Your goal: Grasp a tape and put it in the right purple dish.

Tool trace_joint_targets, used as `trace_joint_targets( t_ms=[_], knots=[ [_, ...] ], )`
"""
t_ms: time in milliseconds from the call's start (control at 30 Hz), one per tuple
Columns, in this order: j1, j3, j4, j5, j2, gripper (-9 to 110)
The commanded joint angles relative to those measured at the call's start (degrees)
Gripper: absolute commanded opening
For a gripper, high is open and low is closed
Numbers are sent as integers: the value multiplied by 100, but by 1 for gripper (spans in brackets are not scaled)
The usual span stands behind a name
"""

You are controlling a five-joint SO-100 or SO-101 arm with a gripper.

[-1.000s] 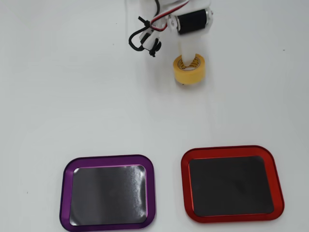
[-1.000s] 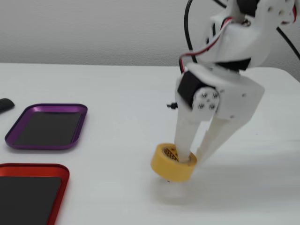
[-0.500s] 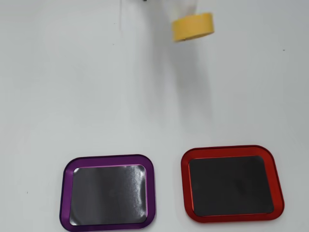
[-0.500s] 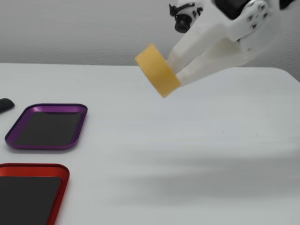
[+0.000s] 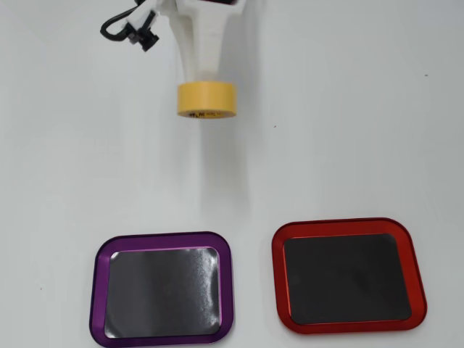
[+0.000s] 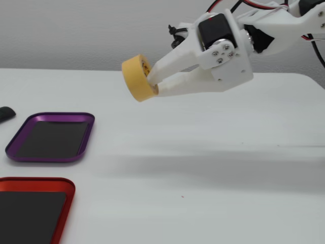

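My white gripper point(image 6: 152, 84) is shut on the tape point(image 6: 135, 78), a small yellow roll with a printed core, and holds it in the air above the white table. In the overhead view the tape point(image 5: 206, 99) hangs at the tip of the gripper point(image 5: 204, 80) near the top middle. The purple dish point(image 5: 161, 287) with a dark inner mat lies at the lower left of the overhead view, well away from the tape. In the fixed view the purple dish point(image 6: 51, 136) lies at the left, below and left of the tape.
A red-rimmed tray point(image 5: 346, 275) of the same shape lies beside the purple dish; in the fixed view the red tray point(image 6: 33, 209) sits at the lower left corner. A dark object point(image 6: 6, 113) lies at the left edge. Black cables point(image 5: 127, 27) hang near the arm.
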Motion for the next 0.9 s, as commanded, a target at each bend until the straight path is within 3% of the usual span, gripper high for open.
trace_joint_targets(
  t_ms=[0,433,867],
  knots=[
    [-18,-932,-211,18,-1151,-1],
    [448,-4201,325,343,-4579,-1],
    [448,-5168,1354,325,-4992,0]
  ],
)
